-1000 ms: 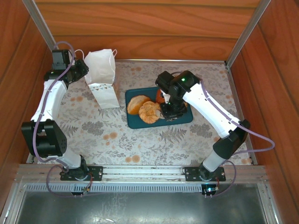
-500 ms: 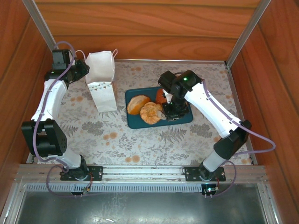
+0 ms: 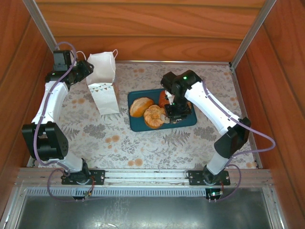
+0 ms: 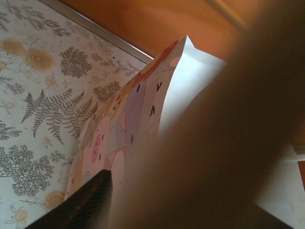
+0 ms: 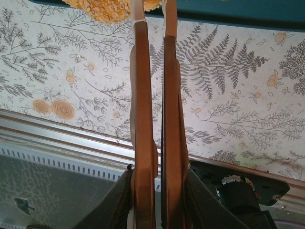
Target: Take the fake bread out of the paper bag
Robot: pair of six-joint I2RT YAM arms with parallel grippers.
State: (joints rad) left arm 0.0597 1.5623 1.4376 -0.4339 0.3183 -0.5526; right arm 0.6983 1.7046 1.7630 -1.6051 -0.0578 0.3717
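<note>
The right gripper [image 3: 174, 116] hangs over the near-right part of the dark teal tray [image 3: 138, 125], its two fingers drawn together with only a thin slit between them and nothing seen in that slit. In the right wrist view the right gripper [image 5: 153, 9] has its tips at the tray's near rim [image 5: 238, 16], just beside a crumbly golden piece of the fake bread [image 5: 109, 5]. Several pieces of the fake bread [image 3: 153, 116] lie on the tray: an oval roll [image 3: 141, 107] on its left side, a round swirl bun touching it on the near side, and orange pieces [image 3: 163, 99] partly hidden behind the right arm. The tray sits near the middle of the worktop [image 3: 119, 143], a little toward the far edge. The left gripper [image 3: 85, 71] is at the upper left edge of the paper bag [image 3: 104, 81]. In the left wrist view a dark finger [image 4: 90, 200] and a blurred one flank the paper bag [image 4: 143, 109], and I cannot tell whether they pinch it. The bag stands near the far-left corner of the worktop, just left of the tray.
</note>
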